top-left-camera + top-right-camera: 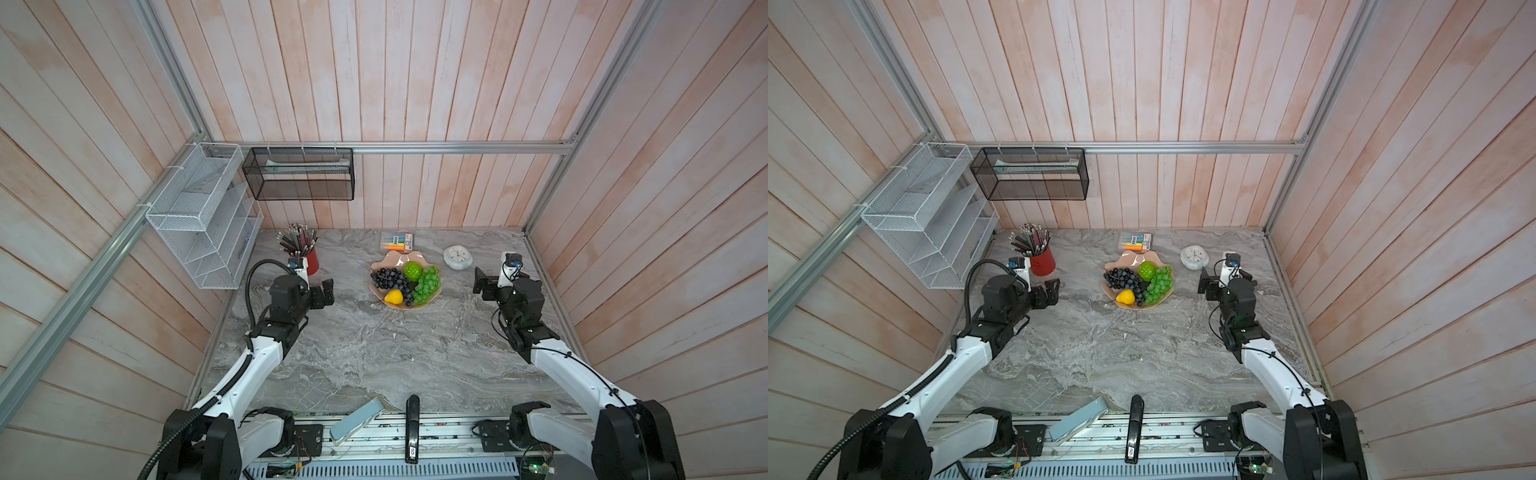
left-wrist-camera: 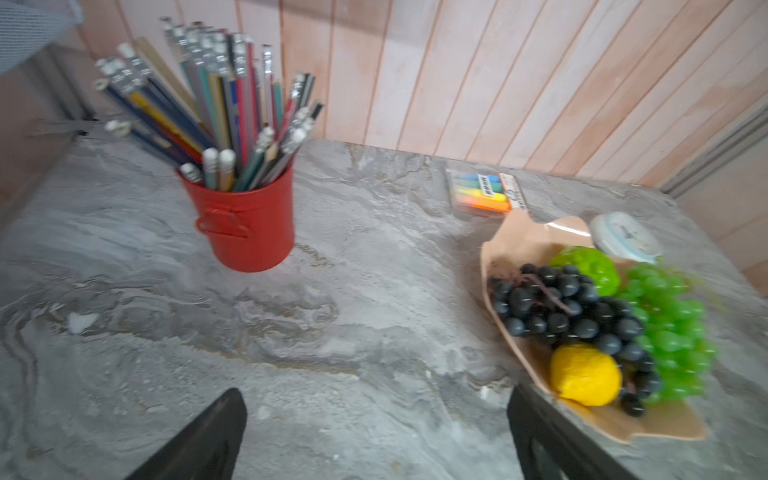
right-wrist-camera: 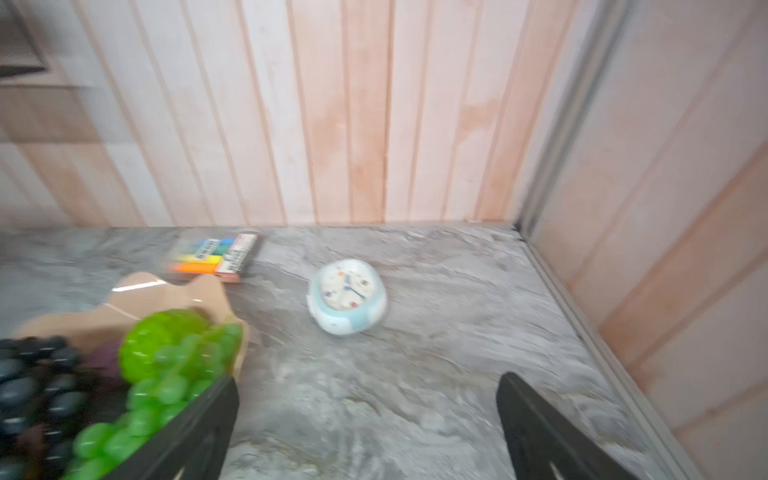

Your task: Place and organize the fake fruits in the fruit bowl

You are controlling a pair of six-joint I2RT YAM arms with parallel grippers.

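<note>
Findings. The shallow peach-pink glossy fruit bowl with a scalloped rim point(image 1: 387, 261) stands on the grey marble tabletop point(image 1: 374, 353), toward the back and near the middle.

Inside the bowl:
- The black plastic grape bunch point(image 1: 390, 279) lies on its left side.
- The green plastic grape bunch point(image 1: 428, 284) lies on its right side.
- The bright green bumpy fruit point(image 1: 413, 270) sits behind and between the two bunches.
- The small yellow lemon-like fruit point(image 1: 394, 296) sits at the front edge, touching the black bunch.
- The purple round fruit point(image 3: 106, 359) shows only as a blurred patch between the black grapes and the bumpy fruit in the right wrist view.

The left claw point(image 1: 323, 293) is spread wide and holds nothing. It is left of the bowl and well apart from it, near the red metal pencil cup point(image 1: 312, 259).

The right claw point(image 1: 482, 286) is likewise spread wide and empty. It is right of the bowl, in front of the round white clock point(image 1: 457, 257).

A clear pack of coloured highlighters point(image 1: 397, 242) lies just behind the bowl.
</note>
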